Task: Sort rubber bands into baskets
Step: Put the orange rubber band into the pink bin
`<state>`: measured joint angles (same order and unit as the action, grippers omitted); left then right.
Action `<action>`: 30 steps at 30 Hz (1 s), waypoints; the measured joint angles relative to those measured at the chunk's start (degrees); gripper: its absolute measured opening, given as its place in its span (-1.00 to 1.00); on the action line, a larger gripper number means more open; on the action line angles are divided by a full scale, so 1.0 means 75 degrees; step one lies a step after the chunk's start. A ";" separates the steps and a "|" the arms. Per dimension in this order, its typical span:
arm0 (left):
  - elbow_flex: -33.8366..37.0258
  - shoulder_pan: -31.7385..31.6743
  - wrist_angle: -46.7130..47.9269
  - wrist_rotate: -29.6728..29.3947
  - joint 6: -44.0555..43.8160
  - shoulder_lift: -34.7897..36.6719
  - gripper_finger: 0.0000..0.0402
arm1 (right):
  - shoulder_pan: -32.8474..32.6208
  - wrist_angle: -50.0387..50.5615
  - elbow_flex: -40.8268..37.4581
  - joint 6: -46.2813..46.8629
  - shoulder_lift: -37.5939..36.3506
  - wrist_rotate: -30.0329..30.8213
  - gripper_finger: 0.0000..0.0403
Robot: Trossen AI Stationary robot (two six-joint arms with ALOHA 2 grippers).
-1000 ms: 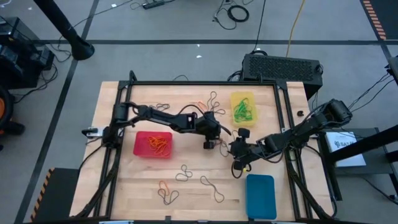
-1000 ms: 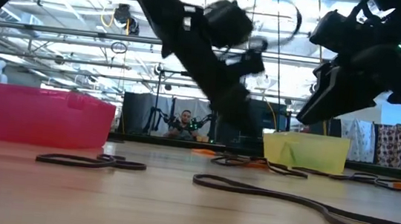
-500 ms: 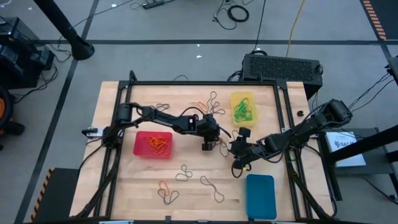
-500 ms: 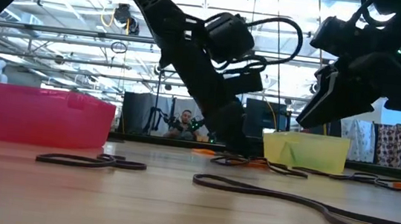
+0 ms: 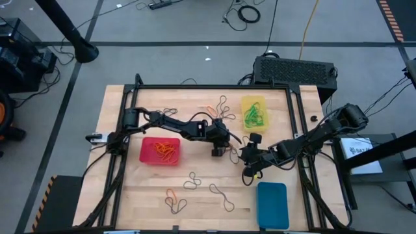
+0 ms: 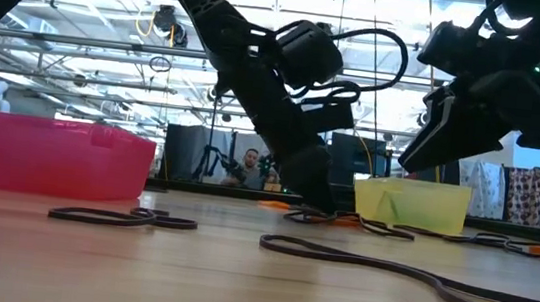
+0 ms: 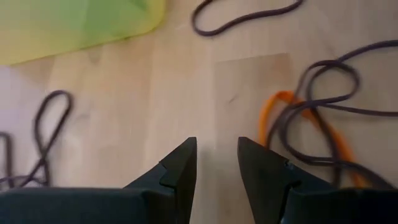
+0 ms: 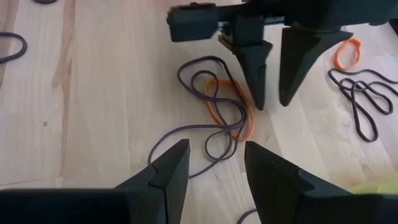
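My left gripper (image 7: pixel 216 155) stands open, fingers pointing steeply down, tips close above the table with bare wood between them. Right beside it lies an orange rubber band (image 7: pixel 283 106) tangled with a dark one (image 8: pixel 205 81); I cannot tell whether a finger touches them. My right gripper (image 8: pixel 214 149) hangs open above the table (image 6: pixel 420 157), a little nearer the right edge, with nothing between its fingers. The red basket (image 5: pixel 160 151) holds orange bands, the yellow basket (image 5: pixel 254 112) green ones, and the blue basket (image 5: pixel 272 204) stands near the front right.
More loose bands lie near the front (image 5: pixel 192 182) (image 5: pixel 221 194) (image 5: pixel 174 198), at the far left (image 5: pixel 170 112) and beside the yellow basket (image 8: pixel 360 106). A black frame rail (image 5: pixel 208 87) runs round the table's edges. In the low view a person shows far behind the table.
My left gripper has sunk toward the table beside the orange and dark bands near the yellow basket, then kept still. Its fingers stay open. The bands and my right gripper have not moved.
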<state>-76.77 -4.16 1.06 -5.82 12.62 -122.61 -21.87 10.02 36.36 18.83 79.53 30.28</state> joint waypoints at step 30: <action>0.0006 0.0064 0.0130 0.0998 -0.0443 0.0277 -0.38 | 0.0003 -0.0108 0.0003 0.0000 0.0003 -0.0006 -0.26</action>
<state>-76.73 -3.68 2.04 1.67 9.30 -120.53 -21.85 9.21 36.38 18.83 79.55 30.24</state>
